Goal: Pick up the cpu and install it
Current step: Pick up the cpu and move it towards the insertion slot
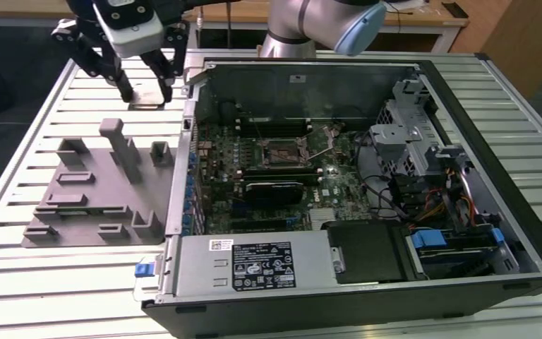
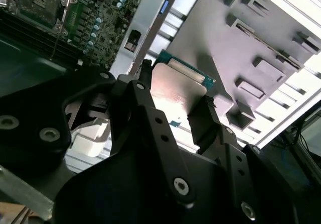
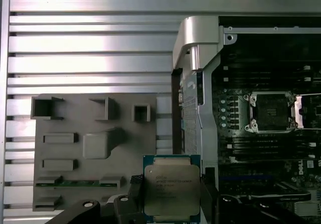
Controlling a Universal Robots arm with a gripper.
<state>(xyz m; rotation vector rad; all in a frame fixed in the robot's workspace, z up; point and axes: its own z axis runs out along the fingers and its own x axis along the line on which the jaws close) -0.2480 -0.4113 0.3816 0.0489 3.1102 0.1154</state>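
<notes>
CPU (image 3: pixel 172 194), pale metal plate up on its green board, sits clamped between the two black fingers (image 3: pixel 134 186) of the pincer (image 3: pixel 172 184), which is closed only as far as the chip's width; both wrist views show it, the second with the pincer (image 2: pixel 176 86) pressing two opposite edges of the CPU (image 2: pixel 180 91). In the exterior view the pincer (image 1: pixel 146 92) holds the CPU (image 1: pixel 147 100) high over the slatted worktop (image 1: pixel 26 282), beyond the grey fixture tray (image 1: pixel 92 191) and just beside the open computer case (image 1: pixel 525 233). Inside the case, the empty socket (image 1: pixel 281 150) lies well apart from it.
</notes>
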